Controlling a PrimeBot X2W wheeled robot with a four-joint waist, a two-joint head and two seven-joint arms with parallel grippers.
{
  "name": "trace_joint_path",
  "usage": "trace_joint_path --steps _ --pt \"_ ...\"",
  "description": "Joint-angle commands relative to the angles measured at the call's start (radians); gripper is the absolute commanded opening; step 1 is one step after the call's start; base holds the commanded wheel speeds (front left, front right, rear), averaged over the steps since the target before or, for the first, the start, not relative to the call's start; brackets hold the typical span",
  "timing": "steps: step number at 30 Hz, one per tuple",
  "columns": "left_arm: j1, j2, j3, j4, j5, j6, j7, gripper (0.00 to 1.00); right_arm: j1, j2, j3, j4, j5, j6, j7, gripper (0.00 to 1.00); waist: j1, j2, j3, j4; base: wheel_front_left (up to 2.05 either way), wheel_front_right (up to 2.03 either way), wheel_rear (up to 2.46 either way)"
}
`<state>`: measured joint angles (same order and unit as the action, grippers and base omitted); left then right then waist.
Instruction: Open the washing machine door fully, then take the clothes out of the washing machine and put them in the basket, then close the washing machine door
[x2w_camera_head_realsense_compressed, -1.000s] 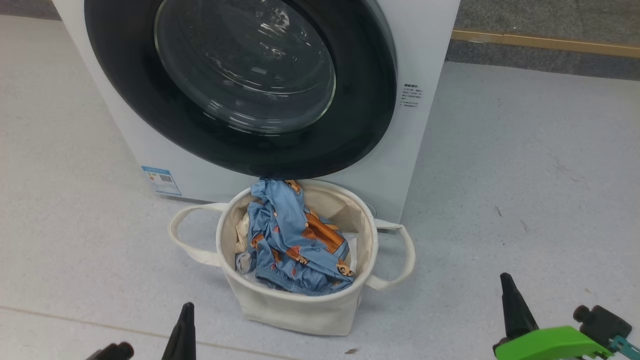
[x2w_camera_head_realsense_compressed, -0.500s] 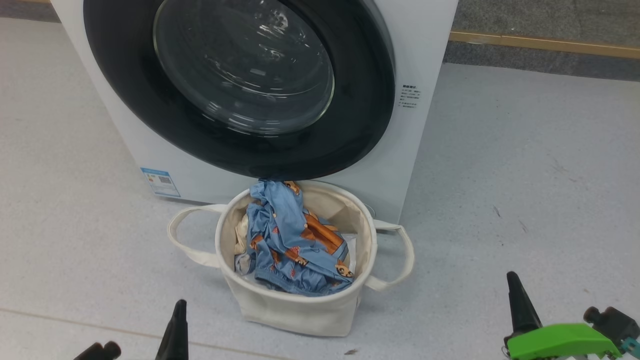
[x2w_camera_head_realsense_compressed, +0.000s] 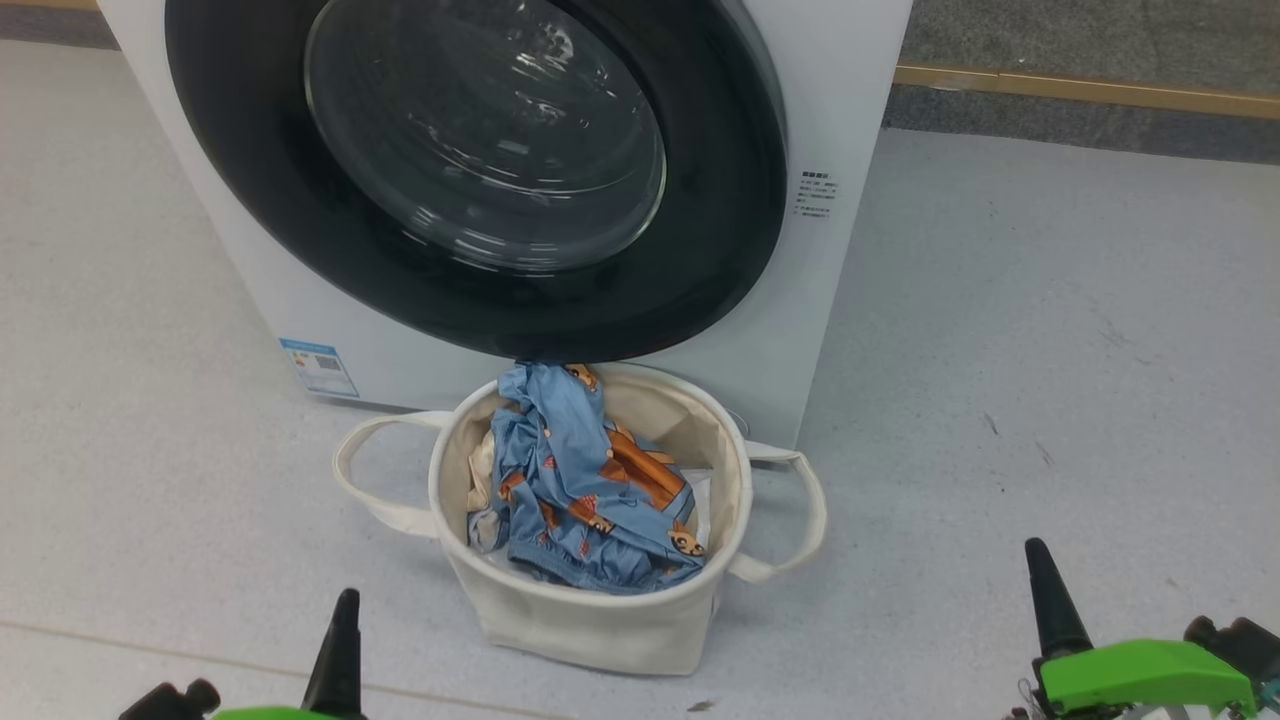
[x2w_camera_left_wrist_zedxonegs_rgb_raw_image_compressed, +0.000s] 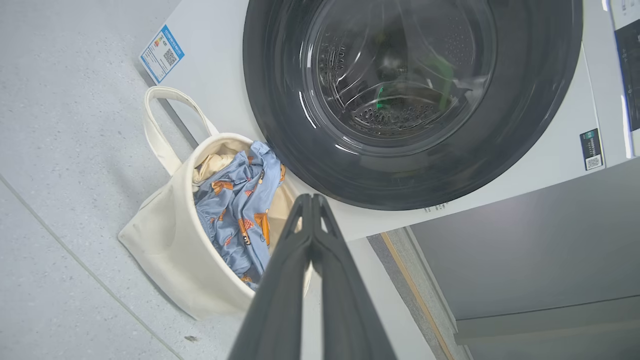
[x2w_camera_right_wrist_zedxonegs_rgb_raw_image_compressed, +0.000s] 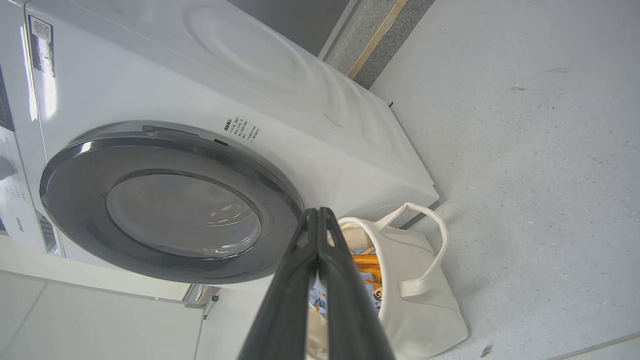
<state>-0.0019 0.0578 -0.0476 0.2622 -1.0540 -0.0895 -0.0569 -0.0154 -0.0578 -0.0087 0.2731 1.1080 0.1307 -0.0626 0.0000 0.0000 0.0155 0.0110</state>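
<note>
The washing machine door (x2w_camera_head_realsense_compressed: 250, 180), with its black rim and glass bowl, lies shut against the white washing machine (x2w_camera_head_realsense_compressed: 840, 90). Right below it on the floor stands the cream basket (x2w_camera_head_realsense_compressed: 590, 625). The clothes (x2w_camera_head_realsense_compressed: 580, 490) lie inside it, light blue fabric with orange-brown bears over a cream piece. My left gripper (x2w_camera_head_realsense_compressed: 343, 610) is shut and empty at the lower left, short of the basket. At the lower right my right gripper (x2w_camera_head_realsense_compressed: 1040, 570) is shut and empty too. In the wrist views the left gripper (x2w_camera_left_wrist_zedxonegs_rgb_raw_image_compressed: 311, 200) and right gripper (x2w_camera_right_wrist_zedxonegs_rgb_raw_image_compressed: 317, 212) show their fingers pressed together before the basket (x2w_camera_left_wrist_zedxonegs_rgb_raw_image_compressed: 175, 240) (x2w_camera_right_wrist_zedxonegs_rgb_raw_image_compressed: 420, 300).
Grey speckled floor (x2w_camera_head_realsense_compressed: 1050, 350) spreads to both sides of the machine. A wooden strip (x2w_camera_head_realsense_compressed: 1090, 88) runs along the dark wall base at the back right. A blue label (x2w_camera_head_realsense_compressed: 318, 365) sits low on the machine's front.
Both grippers have drifted outward, the left one to the left and the right one to the right. The camera has shifted slightly. Door, basket and clothes have not moved.
</note>
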Motion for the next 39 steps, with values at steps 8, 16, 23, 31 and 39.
trace_joint_path --steps 8,16,23,31,39 --pt "-0.054 0.015 0.044 -0.027 -0.108 -0.012 0.026 0.00 -0.057 -0.018 -0.005 -0.031 0.099 0.000 0.028 0.00 0.0000 0.0000 -0.002 -0.002 0.00 0.00 0.00" --pt "-0.064 0.016 0.060 -0.025 -0.202 -0.018 0.049 0.00 -0.063 -0.018 -0.017 -0.031 0.185 0.000 0.052 0.00 0.0000 0.0000 -0.004 -0.004 0.00 0.00 0.00" --pt "-0.072 0.016 0.075 -0.024 -0.285 -0.023 0.070 0.00 -0.069 -0.018 -0.029 -0.031 0.260 0.000 0.073 0.00 0.0000 0.0000 -0.006 -0.005 0.00 0.00 0.00" --pt "-0.082 0.016 0.093 -0.022 -0.379 -0.029 0.094 0.00 -0.075 -0.017 -0.042 -0.031 0.345 0.000 0.097 0.00 0.0000 0.0000 -0.008 -0.007 0.00 0.00 0.00" --pt "-0.092 0.015 0.110 -0.020 -0.473 -0.035 0.118 0.00 -0.082 -0.017 -0.056 -0.031 0.430 0.000 0.121 0.00 0.0000 0.0000 -0.010 -0.009 0.00 0.00 0.00"
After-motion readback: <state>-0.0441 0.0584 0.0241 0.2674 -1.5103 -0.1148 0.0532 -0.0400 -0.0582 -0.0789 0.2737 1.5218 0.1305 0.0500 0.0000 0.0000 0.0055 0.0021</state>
